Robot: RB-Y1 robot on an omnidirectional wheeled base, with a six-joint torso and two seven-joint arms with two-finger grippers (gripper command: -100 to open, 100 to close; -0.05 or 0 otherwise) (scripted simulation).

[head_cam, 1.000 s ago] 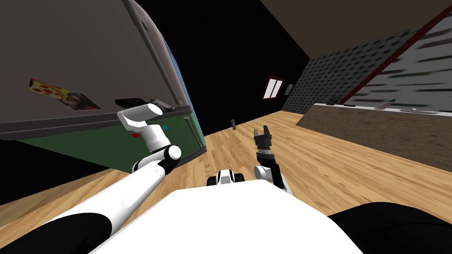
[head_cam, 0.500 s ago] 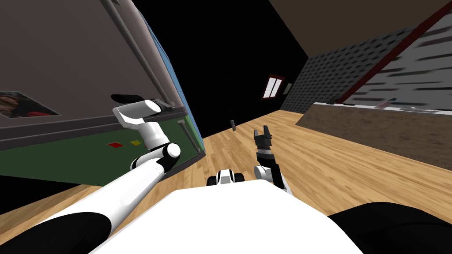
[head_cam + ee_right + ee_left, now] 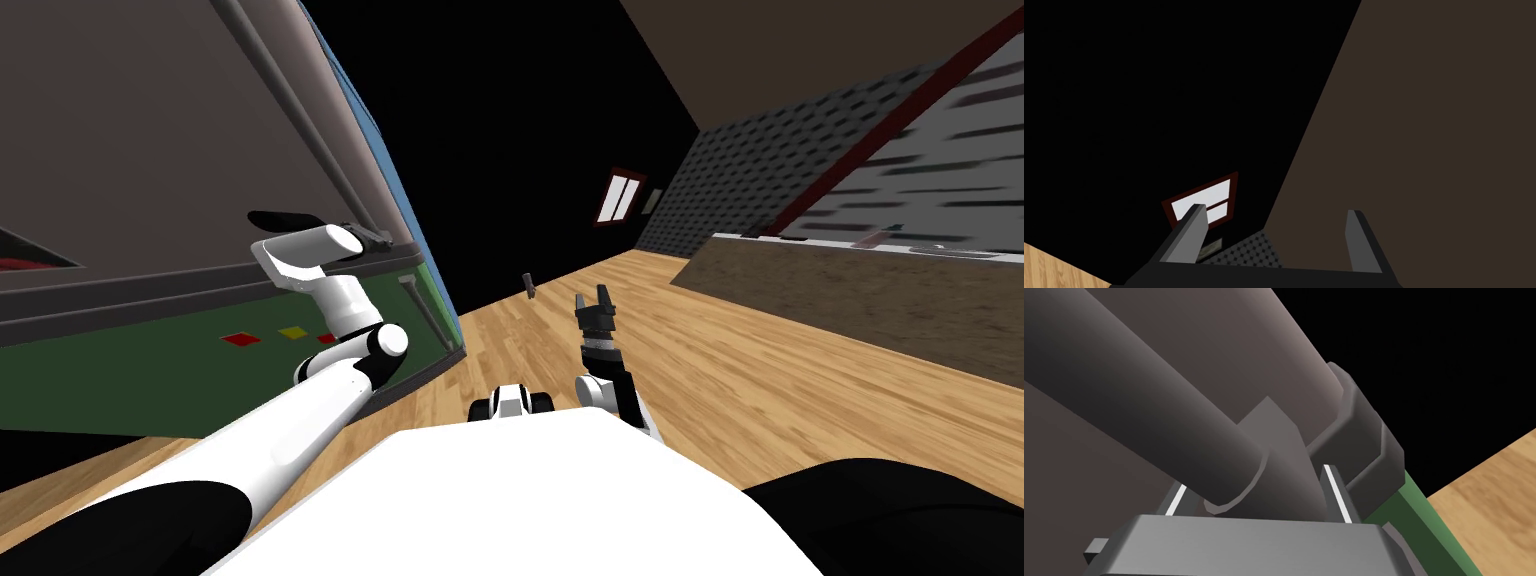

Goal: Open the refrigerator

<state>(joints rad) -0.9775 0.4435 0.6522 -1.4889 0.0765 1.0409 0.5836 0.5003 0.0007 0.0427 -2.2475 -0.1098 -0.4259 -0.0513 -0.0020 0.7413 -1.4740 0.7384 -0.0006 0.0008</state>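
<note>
Fingers of the left gripper clasp the refrigerator door handle.

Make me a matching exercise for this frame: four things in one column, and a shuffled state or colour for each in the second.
Column 1:
1. left pincer
2. right pincer
3. floor
4. window

Column 2:
A. light wood
B. shut on the handle
C. dark red frame
D. open, holding nothing

Pairs: 1-B, 2-D, 3-A, 4-C
</note>
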